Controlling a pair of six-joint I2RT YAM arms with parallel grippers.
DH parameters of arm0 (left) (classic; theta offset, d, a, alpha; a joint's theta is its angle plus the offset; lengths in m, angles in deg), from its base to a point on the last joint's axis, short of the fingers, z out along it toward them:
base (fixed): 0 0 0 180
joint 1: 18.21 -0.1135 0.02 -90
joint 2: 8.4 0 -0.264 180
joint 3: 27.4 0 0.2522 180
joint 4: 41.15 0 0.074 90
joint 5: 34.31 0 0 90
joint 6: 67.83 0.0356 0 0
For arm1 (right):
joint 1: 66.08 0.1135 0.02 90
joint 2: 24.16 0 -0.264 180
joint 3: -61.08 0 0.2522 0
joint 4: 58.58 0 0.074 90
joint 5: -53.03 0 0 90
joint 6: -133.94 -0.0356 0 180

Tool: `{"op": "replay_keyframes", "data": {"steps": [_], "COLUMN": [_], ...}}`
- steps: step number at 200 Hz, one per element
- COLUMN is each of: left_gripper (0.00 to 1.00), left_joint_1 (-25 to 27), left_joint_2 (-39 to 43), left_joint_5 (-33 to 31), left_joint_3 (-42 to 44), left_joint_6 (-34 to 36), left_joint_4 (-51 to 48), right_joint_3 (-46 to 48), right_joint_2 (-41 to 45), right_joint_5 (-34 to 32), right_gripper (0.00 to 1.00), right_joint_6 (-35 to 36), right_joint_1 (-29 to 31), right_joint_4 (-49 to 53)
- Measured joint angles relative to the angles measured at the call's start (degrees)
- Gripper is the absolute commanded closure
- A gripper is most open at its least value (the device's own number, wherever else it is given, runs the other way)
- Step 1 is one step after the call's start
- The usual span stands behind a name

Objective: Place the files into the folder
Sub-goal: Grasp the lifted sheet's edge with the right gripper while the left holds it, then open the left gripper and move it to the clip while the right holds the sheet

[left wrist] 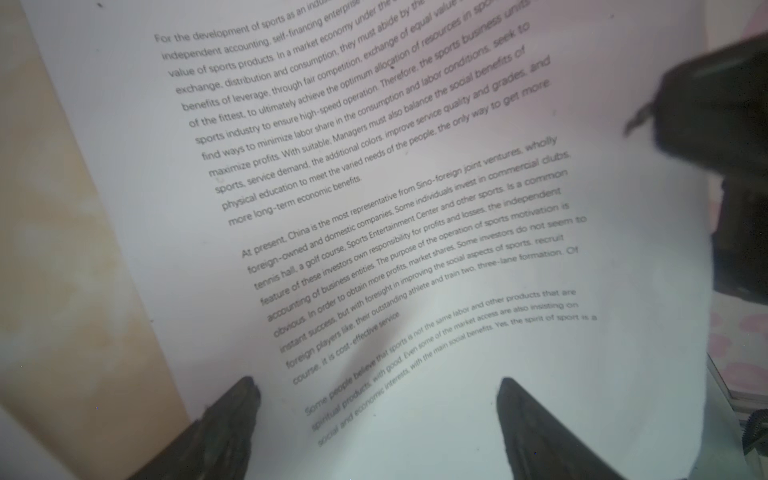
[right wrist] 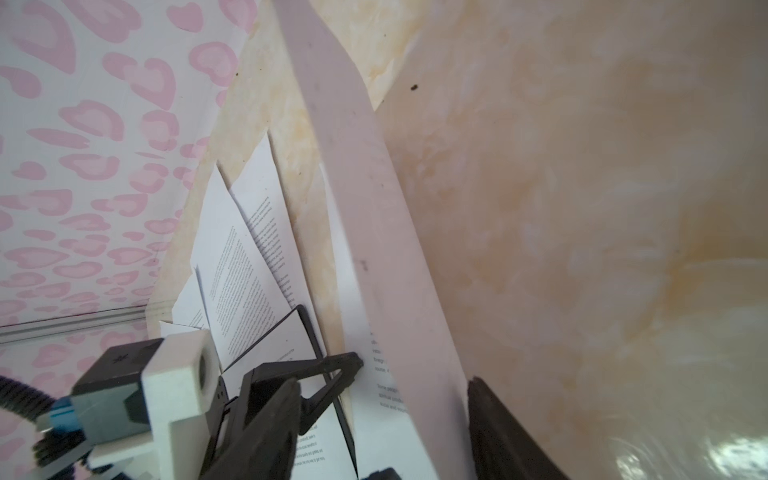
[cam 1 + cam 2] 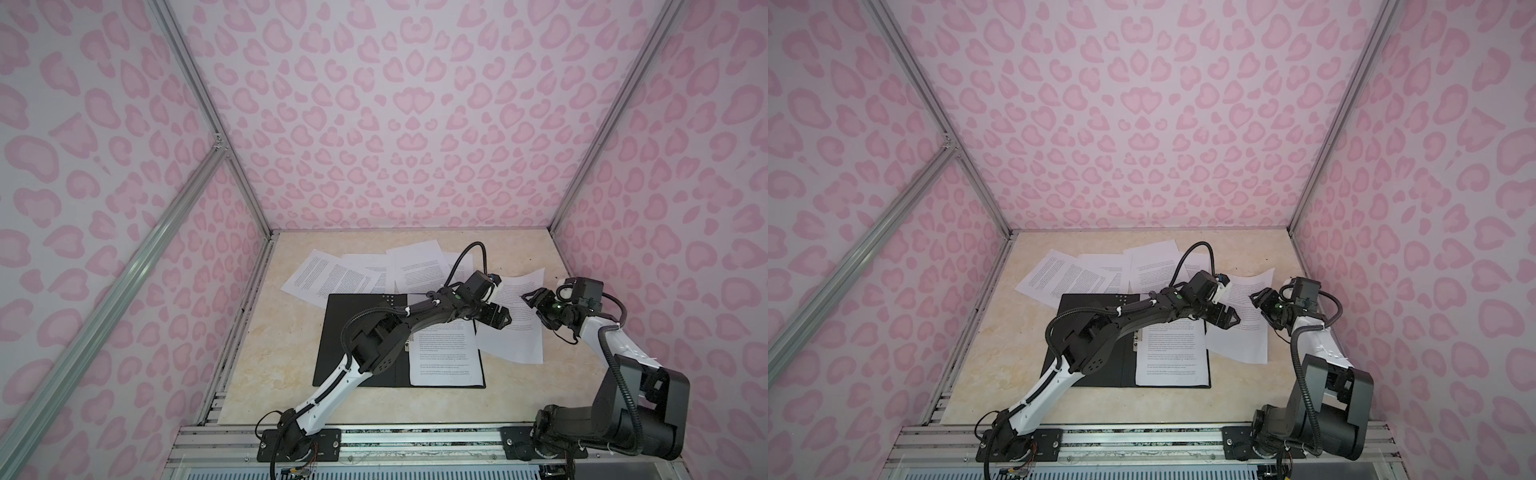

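The table (image 3: 282,340) carries the folder (image 3: 338,309), which lies open with a filed sheet (image 3: 444,357) on its right half. More files (image 3: 332,274) fan out behind it. A loose sheet (image 3: 515,336) lies just right of the folder. The right wrist view alone shows its edge lifted between the parted fingers of the right tool (image 3: 528,301). The left wrist view alone makes its print legible, under the left tool (image 3: 503,321), whose fingers are spread wide.

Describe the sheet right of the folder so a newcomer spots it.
Find the open black folder on the beige table. Right of it lies a single printed sheet, away from the fanned sheets behind. Only its edge by the right end effector curls upward.
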Motion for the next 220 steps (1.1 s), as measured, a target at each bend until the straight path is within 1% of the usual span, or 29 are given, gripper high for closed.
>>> {"op": "replay_keyframes", "data": {"steps": [4,16,26,38,49,75,104,138,179,194,220], "left_gripper": [0.08,0.08,0.08,0.08,0.08,0.08,0.08,0.08,0.08,0.08,0.07], "left_joint_1": [-0.02,-0.04,-0.04,-0.09,-0.15,-0.22,-0.39,-0.63,-0.85,-0.87,-0.83], "left_joint_2": [0.0,0.02,0.02,0.02,0.04,0.09,0.28,1.2,2.71,2.71,2.71], "left_joint_5": [0.04,0.11,0.2,0.33,0.46,0.74,1.42,2.21,6.8,8.0,9.88], "left_joint_3": [0.0,0.04,0.04,0.07,0.07,0.11,0.24,1.07,-0.44,-0.96,-2.86], "left_joint_6": [0.0,0.0,0.0,0.0,0.0,0.0,0.02,0.13,1.73,2.78,3.96], "left_joint_4": [0.02,0.07,0.07,0.09,0.11,0.22,0.61,0.31,-7.85,-9.29,-11.82], "right_joint_3": [-0.02,-0.24,-0.31,-0.28,-0.13,0.52,0.96,1.84,3.1,3.15,3.15], "right_joint_2": [-0.28,-1.14,-1.44,-1.4,-1.38,-1.73,-2.54,-1.6,7.39,9.16,9.88], "right_joint_5": [-0.26,-1.05,-1.7,-2.99,-3.98,-5.99,-7.98,-9.62,-11.8,-11.58,-10.1], "right_gripper": [0.52,0.56,0.62,0.65,0.71,0.81,1.0,1.0,1.0,1.0,1.0], "right_joint_6": [0.31,0.76,1.22,1.77,2.08,2.97,3.52,3.48,3.23,2.86,2.64], "right_joint_1": [-0.07,-0.09,-0.09,-0.07,-0.07,-0.07,-0.07,-0.07,-0.26,-0.48,-0.46], "right_joint_4": [0.39,1.38,1.88,2.45,2.82,3.23,3.21,3.3,4.31,4.63,5.55]}}
